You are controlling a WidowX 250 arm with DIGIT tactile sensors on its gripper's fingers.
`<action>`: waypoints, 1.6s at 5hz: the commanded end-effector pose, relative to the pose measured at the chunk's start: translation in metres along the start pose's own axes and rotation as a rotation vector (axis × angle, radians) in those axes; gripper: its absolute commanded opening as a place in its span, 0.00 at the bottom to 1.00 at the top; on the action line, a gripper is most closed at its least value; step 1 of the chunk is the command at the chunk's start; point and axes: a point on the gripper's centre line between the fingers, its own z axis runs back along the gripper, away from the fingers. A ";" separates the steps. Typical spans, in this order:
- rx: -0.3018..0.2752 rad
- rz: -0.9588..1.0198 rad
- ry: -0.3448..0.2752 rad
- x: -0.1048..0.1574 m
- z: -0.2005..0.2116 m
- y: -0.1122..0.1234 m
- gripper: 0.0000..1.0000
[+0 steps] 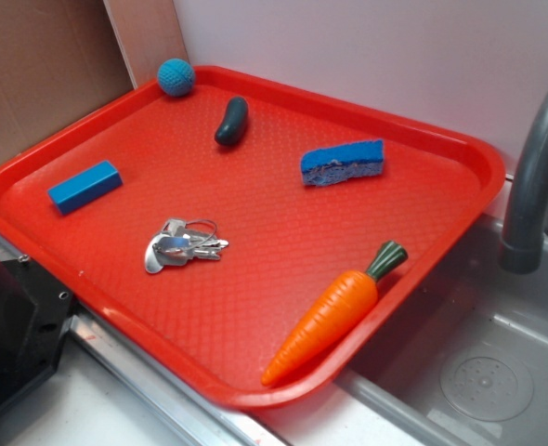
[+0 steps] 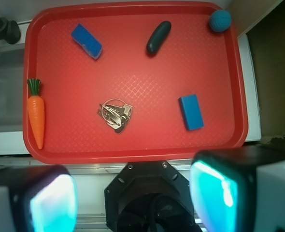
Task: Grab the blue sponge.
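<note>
Blue and porous, the sponge (image 1: pixel 343 163) is seen lying flat near the far rim of the red tray (image 1: pixel 255 390), between the dark pickle-shaped piece (image 1: pixel 231 121) and the carrot (image 1: pixel 333 314), well apart from both. It's probably light and squishy, so it should be taken across its narrow width near the middle, where it'll compress instead of slipping. Mixing it up with the smooth blue block (image 1: pixel 84 186) should be avoided. Plenty of bare tray is left around it, though the raised rim and the grey faucet (image 1: pixel 534 177) sit close on that side. The keys (image 1: pixel 183 244) are out of the way. In the wrist view the gripper (image 2: pixel 133 198) is seen spread wide, nothing held, hanging off the near edge
</note>
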 end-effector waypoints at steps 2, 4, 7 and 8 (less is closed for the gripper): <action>0.000 0.000 0.000 0.000 0.000 0.000 1.00; 0.012 -0.084 -0.061 0.024 -0.031 -0.002 1.00; -0.023 -0.317 -0.078 0.154 -0.073 -0.034 1.00; 0.018 -0.357 -0.051 0.179 -0.090 -0.039 1.00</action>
